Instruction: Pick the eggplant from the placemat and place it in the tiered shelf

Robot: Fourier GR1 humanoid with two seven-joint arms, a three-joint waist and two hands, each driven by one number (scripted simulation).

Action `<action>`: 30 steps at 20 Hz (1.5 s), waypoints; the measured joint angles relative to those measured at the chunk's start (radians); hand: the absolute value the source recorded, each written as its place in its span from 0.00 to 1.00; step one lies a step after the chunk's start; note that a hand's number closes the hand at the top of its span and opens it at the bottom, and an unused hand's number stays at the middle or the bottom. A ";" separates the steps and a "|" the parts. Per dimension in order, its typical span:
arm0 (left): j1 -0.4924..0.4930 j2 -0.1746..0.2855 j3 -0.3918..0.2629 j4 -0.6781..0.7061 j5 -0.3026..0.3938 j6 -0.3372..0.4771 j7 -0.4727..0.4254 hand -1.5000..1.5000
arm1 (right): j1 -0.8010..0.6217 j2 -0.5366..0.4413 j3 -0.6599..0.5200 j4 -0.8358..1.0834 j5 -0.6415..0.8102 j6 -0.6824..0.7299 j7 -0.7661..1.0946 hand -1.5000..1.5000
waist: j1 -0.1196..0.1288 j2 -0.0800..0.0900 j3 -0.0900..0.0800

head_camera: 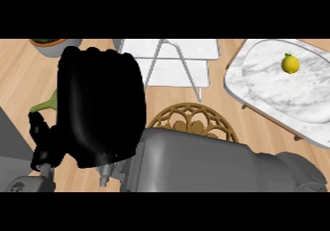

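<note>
My right hand (98, 108) fills the left middle of the head view, raised close to the camera, on a grey forearm (201, 164) coming in from the lower right. Its fingers are curled round the eggplant. Only the eggplant's green stem (45, 104) shows, sticking out at the hand's left side; the rest is hidden. The round golden placemat (194, 121) lies just right of the hand, half covered by the forearm. The white tiered shelf (171, 58) stands at the back, beyond the hand.
A marble tray (281, 94) at the right carries a lemon (291, 63). A grey pot with a plant (53, 45) stands at the back left. A grey shape (8, 144) lies along the left edge.
</note>
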 measured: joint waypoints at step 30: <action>0.005 -0.023 0.025 -0.017 -0.029 -0.017 -0.026 0.50 | -0.301 -0.155 -0.539 0.527 -0.040 0.236 -0.276 1.00 | 0.008 0.017 0.001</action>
